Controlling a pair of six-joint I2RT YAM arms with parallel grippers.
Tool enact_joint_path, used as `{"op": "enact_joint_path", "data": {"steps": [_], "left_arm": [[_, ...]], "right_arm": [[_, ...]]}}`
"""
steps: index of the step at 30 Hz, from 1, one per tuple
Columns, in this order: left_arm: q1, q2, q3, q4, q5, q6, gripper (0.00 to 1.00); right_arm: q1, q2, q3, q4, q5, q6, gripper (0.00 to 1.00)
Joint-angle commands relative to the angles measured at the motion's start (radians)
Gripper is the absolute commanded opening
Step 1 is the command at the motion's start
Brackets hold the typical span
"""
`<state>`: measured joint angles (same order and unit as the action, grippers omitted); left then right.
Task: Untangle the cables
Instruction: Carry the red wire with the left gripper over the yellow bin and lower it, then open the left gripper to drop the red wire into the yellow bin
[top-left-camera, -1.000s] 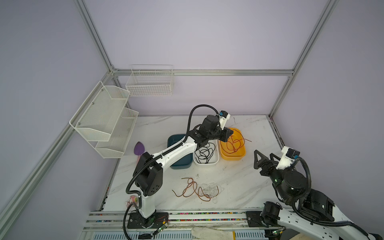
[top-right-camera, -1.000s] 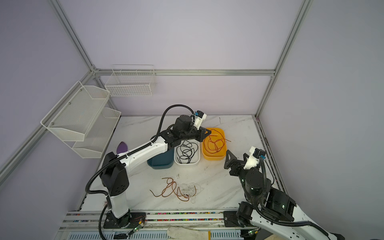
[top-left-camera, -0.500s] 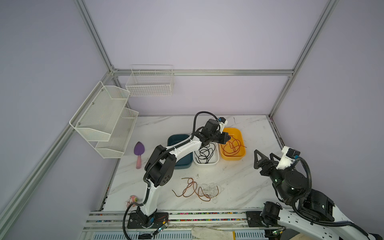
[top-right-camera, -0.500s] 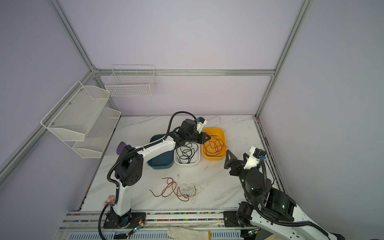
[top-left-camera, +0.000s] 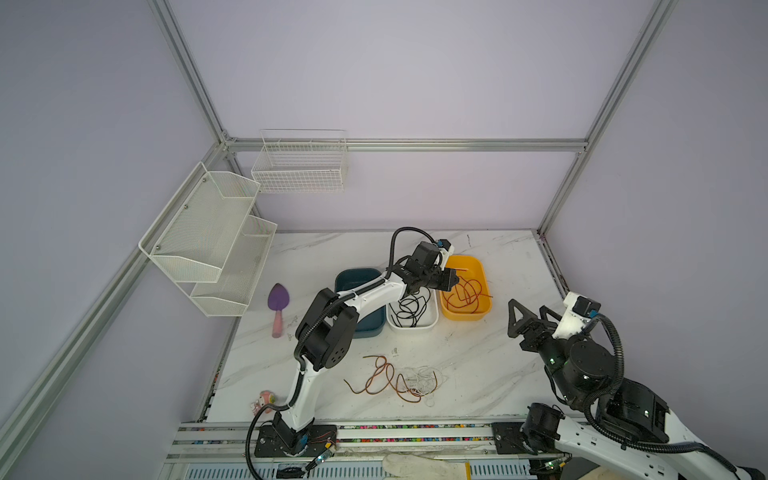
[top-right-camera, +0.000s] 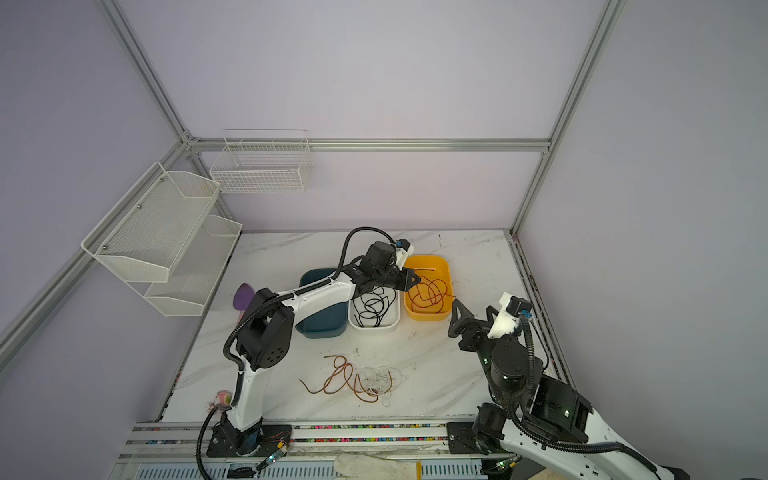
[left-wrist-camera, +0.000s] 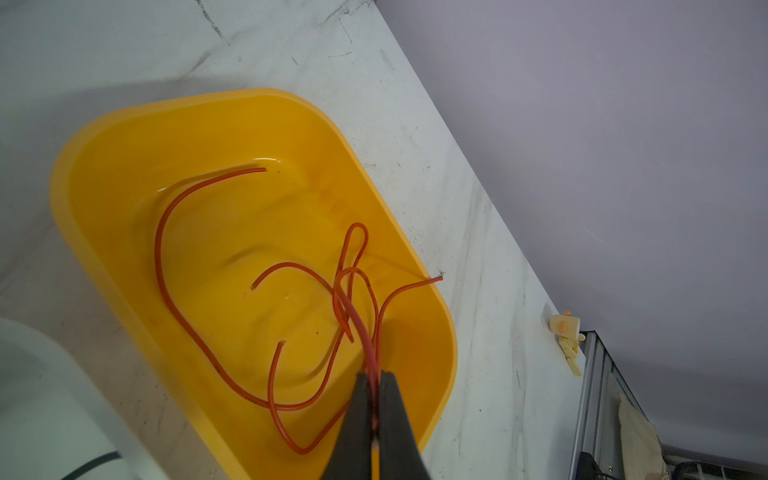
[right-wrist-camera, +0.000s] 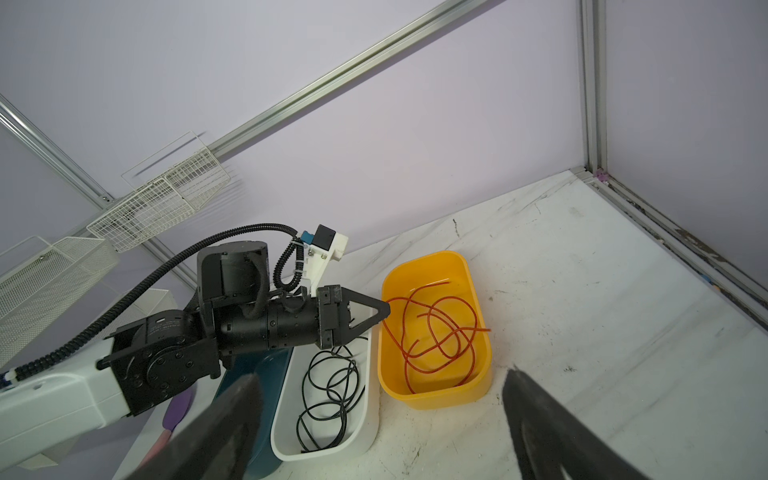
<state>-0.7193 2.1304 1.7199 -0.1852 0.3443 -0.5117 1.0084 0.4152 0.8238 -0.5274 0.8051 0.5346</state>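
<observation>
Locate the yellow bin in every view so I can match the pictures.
Top view: yellow bin at the right end of the three-bin row.
Top view: yellow bin, same right end of the row.
Left wrist: yellow bin fills much of the picture, under the left gripper.
Right wrist: yellow bin seen whole, next to the white bin.
Shared landmark: the orange-red cable coiled inside, pinched by the left gripper.

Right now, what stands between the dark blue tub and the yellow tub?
A white tub with black cables in it stands between them, close to both. Both top views show it.
</observation>
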Motion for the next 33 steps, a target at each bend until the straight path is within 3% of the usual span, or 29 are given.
{"op": "enact_joint_path", "data": {"steps": [1, 13, 28, 33], "left_arm": [[0.005, 0.008, 0.126, -0.044, -0.055, 0.028, 0.0], [0.004, 0.049, 0.18, -0.157, -0.156, 0.05, 0.0], [-0.01, 0.123, 0.29, -0.249, -0.15, 0.075, 0.0], [-0.011, 0.135, 0.312, -0.264, -0.151, 0.076, 0.11]], "right_arm": [[-0.004, -0.003, -0.008, 0.02, 0.006, -0.002, 0.93], [-0.004, 0.0, -0.012, 0.023, 0.003, -0.004, 0.93], [-0.004, 0.008, -0.013, 0.027, 0.0, -0.007, 0.93], [-0.004, 0.008, -0.012, 0.029, -0.003, -0.008, 0.93]]}}
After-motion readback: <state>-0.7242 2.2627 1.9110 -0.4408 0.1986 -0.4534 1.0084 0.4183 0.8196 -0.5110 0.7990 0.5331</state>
